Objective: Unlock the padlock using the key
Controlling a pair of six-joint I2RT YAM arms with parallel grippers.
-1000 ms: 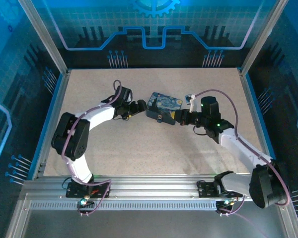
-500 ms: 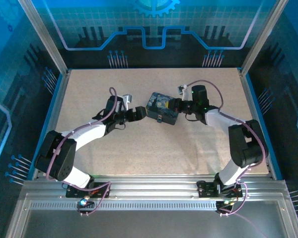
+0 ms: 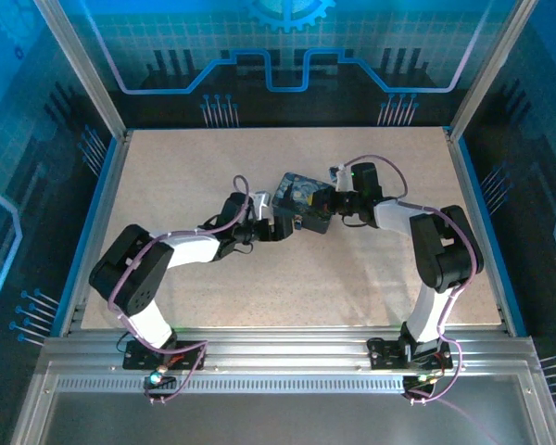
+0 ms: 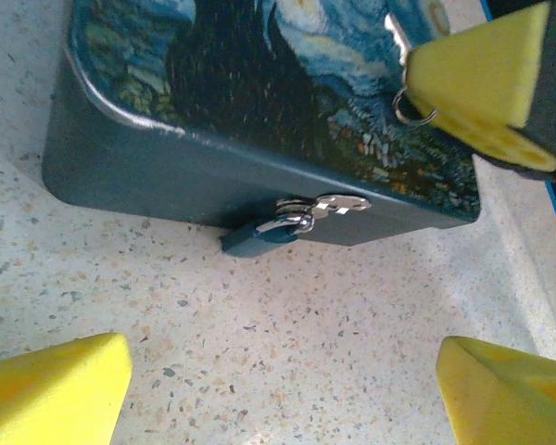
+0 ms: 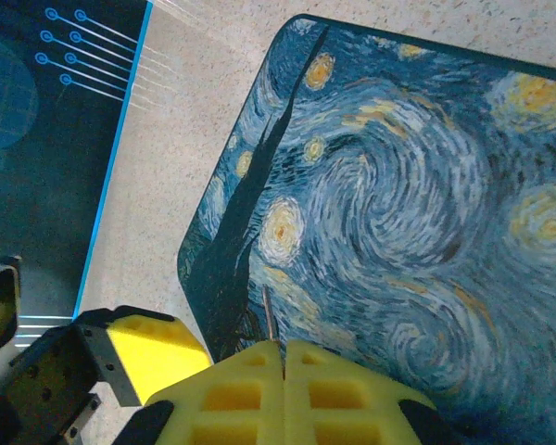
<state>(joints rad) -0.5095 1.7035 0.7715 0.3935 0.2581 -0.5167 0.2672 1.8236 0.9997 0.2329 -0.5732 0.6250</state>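
Note:
The padlock [image 4: 276, 229], small with a dark body and a silvery shackle, hangs from the hasp on the front wall of the starry-night tin [image 4: 259, 74]. My left gripper [image 4: 278, 362] is low over the table just in front of the padlock. It is open, with nothing between its yellow fingers [image 4: 46, 389]. My right gripper [image 5: 283, 348] hovers over the tin's lid [image 5: 398, 204], shut on the key [image 5: 269, 320], whose thin blade pokes out past the fingertips. In the left wrist view the key [image 4: 396, 35] and its ring show at the right gripper's fingers [image 4: 482, 65].
The tin [image 3: 301, 195] lies mid-table, with the left gripper [image 3: 276, 224] on its near-left side and the right gripper [image 3: 326, 199] at its right end. Blue-edged walls ring the speckled tabletop [image 3: 259, 278]. Both arms reach in from the near rail.
The left gripper has swung right, up to the tin's front by the padlock. The right gripper has moved left, over the tin's lid, still shut on the key.

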